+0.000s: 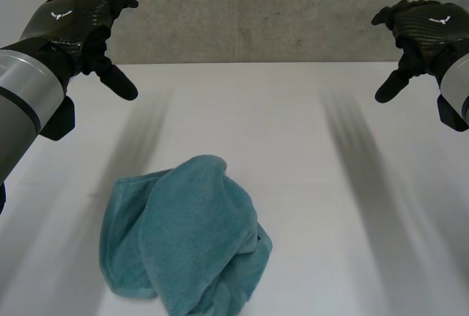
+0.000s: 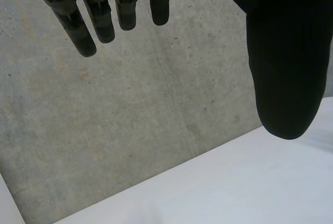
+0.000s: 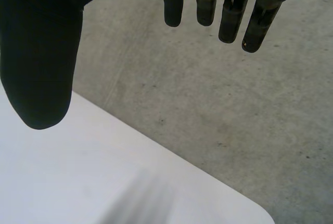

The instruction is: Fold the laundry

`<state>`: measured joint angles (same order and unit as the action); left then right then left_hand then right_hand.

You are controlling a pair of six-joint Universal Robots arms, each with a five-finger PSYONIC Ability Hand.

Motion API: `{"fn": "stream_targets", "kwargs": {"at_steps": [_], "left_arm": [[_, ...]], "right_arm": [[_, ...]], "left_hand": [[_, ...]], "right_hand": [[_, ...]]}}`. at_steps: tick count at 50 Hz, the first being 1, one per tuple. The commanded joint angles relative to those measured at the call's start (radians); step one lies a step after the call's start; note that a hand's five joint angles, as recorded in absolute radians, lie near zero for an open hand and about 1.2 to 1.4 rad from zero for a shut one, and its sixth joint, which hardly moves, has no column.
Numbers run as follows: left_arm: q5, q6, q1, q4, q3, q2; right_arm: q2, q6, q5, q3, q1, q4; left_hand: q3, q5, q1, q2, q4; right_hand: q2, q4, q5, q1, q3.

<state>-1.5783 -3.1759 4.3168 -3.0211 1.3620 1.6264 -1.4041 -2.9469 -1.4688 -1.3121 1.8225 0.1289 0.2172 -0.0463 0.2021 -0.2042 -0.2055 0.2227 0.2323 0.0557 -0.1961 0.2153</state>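
Both left hand (image 1: 73,23) and right hand (image 1: 429,26) hover straight-fingered, empty, over the table's (image 1: 293,133) far edge. The crumpled towel (image 1: 187,235) lies by the near edge, nearer the left hand.

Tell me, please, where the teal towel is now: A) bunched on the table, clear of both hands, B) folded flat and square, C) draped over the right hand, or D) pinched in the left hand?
A: the teal towel lies bunched on the white table, and the left hand and right hand hover open, touching nothing.
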Motion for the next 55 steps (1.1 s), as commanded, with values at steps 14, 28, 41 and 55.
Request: {"fn": "stream_targets", "kwargs": {"at_steps": [14,28,41,55], "left_arm": [[-0.016,-0.006,0.012,0.142,0.1,0.188],[-0.011,-0.234,0.158,0.09,0.2,0.32],[-0.011,-0.281,0.162,-0.079,0.165,0.385],[-0.109,-0.19,0.034,-0.485,-0.127,0.172]], "right_arm": [[0.122,0.109,0.202,-0.021,0.189,0.163],[0.294,-0.233,0.383,0.022,0.357,0.164],[0.424,-0.111,0.168,0.065,0.402,0.022],[0.123,0.097,-0.01,0.347,0.276,-0.34]], "left_hand": [[-0.01,0.013,0.006,-0.003,-0.002],[0.011,-0.007,0.026,-0.024,-0.023],[1.179,-1.175,1.194,-1.192,-1.191],[1.179,-1.175,1.194,-1.192,-1.191]], "right_hand": [[-0.048,-0.058,-0.056,0.022,-0.041],[-0.048,-0.058,-0.056,0.022,-0.041],[1.174,1.164,1.166,-1.2,1.181],[1.174,1.164,1.166,-1.2,1.181]]}}
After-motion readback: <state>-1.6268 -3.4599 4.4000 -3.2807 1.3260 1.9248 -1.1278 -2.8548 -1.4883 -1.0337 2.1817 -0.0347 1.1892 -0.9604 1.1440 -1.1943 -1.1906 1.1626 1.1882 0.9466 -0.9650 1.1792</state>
